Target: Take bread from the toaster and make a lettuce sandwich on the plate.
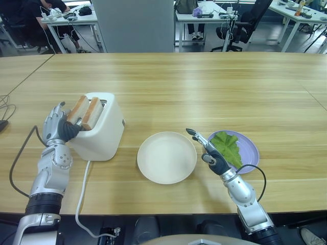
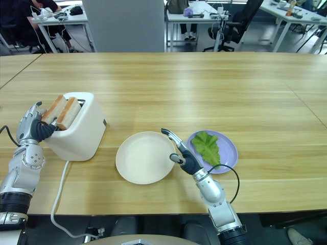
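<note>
Low on the left, the left hand (image 1: 57, 126) has its fingers (image 1: 55, 115) open beside the outer slice of bread (image 1: 77, 109). It stands in the white toaster (image 1: 102, 138) beside a second slice. Next comes the white plate (image 1: 166, 161). Just right of it, the right hand (image 1: 207, 149) is stretched out and holds nothing. Green lettuce (image 1: 227, 145) lies on a purple plate (image 1: 253, 153). All sit on a long wooden table (image 1: 204, 87). Up top are white desks (image 1: 204, 18) and a black chair (image 1: 242, 28).
</note>
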